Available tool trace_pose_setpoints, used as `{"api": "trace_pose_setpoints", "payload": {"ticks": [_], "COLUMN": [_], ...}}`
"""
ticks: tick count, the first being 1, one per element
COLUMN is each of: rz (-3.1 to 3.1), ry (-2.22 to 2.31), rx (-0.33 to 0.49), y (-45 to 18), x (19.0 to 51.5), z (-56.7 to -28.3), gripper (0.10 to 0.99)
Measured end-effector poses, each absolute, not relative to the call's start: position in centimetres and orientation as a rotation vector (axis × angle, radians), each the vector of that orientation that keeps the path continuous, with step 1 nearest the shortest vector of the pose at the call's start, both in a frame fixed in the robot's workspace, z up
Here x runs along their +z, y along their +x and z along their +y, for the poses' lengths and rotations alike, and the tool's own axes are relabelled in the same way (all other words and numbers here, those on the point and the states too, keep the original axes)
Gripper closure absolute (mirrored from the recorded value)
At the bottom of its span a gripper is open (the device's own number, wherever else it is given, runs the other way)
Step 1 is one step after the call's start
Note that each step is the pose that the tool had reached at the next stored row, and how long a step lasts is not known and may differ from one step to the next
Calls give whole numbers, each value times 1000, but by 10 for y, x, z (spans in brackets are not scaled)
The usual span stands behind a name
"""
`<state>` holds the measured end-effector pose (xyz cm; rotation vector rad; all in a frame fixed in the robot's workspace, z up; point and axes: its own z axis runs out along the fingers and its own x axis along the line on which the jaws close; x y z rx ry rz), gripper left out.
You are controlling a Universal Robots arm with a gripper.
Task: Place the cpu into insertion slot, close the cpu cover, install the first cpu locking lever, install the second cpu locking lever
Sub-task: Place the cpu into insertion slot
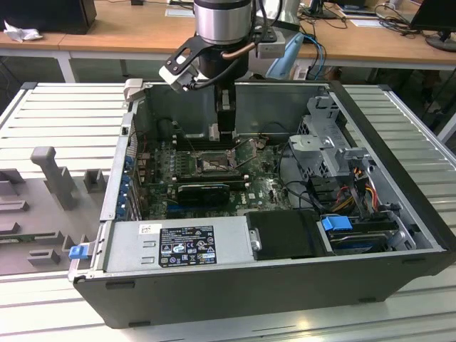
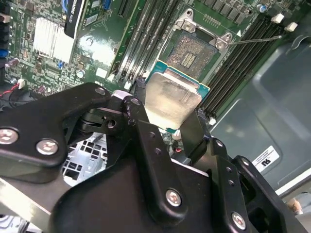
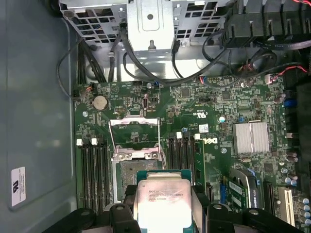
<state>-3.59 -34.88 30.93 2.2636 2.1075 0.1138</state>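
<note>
1. Black gripper (image 2: 169,112) fingers (image 2: 146,131) are pinched on the cpu (image 2: 171,96) from two opposite edges. The chip is a thin square with a dull, pale silver lid on a green-edged base.
2. Held this way, the cpu hangs over one edge of the insertion slot (image 2: 192,52) and is not seated in it. The slot is a small dark square with a silver metal rim, and its grainy bed of contacts lies bare.
3. Just beyond the slot in the first wrist view, the cpu cover (image 3: 134,130) stands swung back. It is a frame of silver sheet metal with a cut-out centre.
4. A thin wire lever (image 2: 253,39) slants away from one corner of the slot.
5. Long black memory slots (image 3: 92,170) run along both sides of the slot on the green motherboard (image 3: 218,107), which also carries a ribbed silver heat sink (image 3: 250,137) and a round coin cell (image 3: 99,102).
6. All of this lies inside the open computer case (image 1: 285,288), a dark box. It also holds a grey metal power supply (image 1: 178,246), a perforated drive cage (image 3: 150,19) and loose black cables (image 3: 136,63).
</note>
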Motion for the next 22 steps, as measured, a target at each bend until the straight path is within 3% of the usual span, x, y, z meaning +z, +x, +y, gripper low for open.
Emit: {"api": "trace_pose_setpoints", "payload": {"ticks": [22], "rz": [2144], "ry": [2230], "rx": [112], "y": [-37], "x": [255], "z": [-336], "gripper": [557]}}
